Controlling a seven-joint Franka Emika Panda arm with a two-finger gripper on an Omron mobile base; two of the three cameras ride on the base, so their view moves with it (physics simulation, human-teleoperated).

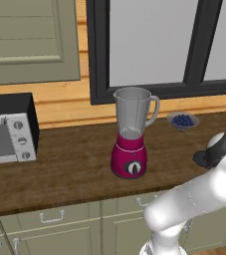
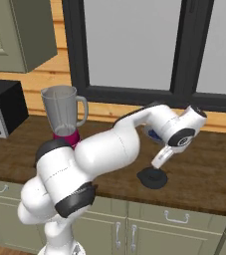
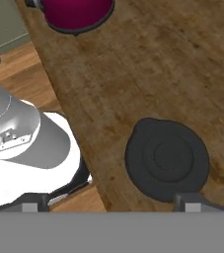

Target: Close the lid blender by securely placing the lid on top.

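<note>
The gripper [image 2: 156, 168] hangs wide open just above the lid [image 3: 167, 158], which lies flat near the counter's [image 1: 74, 169] front edge, well apart from the blender [image 1: 131, 130].

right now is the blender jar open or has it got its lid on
Open. The blender stands upright with its jar mouth uncovered, and the lid lies flat on the wooden counter to its right, below the open gripper.

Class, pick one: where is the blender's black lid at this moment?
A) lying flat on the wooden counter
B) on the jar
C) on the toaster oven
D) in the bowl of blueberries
A: the lid lies flat on the counter, and the blender jar's mouth is open.
</note>
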